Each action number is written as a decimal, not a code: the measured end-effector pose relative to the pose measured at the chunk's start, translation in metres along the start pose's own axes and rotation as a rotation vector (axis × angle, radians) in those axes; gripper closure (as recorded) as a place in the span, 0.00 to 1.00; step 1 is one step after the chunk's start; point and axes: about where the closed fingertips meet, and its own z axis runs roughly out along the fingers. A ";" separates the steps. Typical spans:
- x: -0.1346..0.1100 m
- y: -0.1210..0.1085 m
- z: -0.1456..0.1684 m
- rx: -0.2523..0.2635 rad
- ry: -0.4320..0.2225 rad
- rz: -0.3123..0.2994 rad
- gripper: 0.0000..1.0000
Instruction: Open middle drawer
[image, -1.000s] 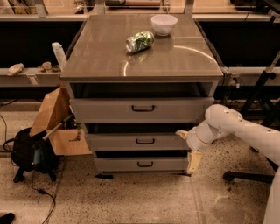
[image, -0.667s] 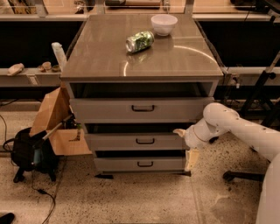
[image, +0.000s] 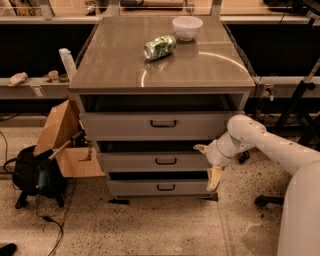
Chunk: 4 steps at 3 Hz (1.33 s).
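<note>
The middle drawer (image: 130, 162) is the light-grey flat front with a small black bar handle (image: 165, 161), between a taller top drawer (image: 125, 125) and a bottom drawer (image: 135, 188). A dark gap shows above its front. My gripper (image: 208, 163) is on the white arm that reaches in from the right. It sits at the right end of the middle drawer's front, well right of the handle. It is open: one finger (image: 201, 148) points left at the drawer's top edge and the other (image: 215, 178) hangs down by the bottom drawer.
The cabinet top (image: 115, 65) bears a lying green can (image: 159, 47) and a white bowl (image: 187, 27). An open cardboard box (image: 67, 142) and a black bag (image: 32, 175) stand at the left of the cabinet. A chair base (image: 267, 200) is at the right.
My gripper has moved a little to the left, closer to the right end of the middle drawer. The drawers, can and bowl have not moved.
</note>
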 end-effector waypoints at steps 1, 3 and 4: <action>0.013 -0.007 0.014 0.046 0.055 0.041 0.00; 0.044 -0.040 0.031 0.231 0.191 0.138 0.00; 0.044 -0.039 0.031 0.231 0.191 0.138 0.00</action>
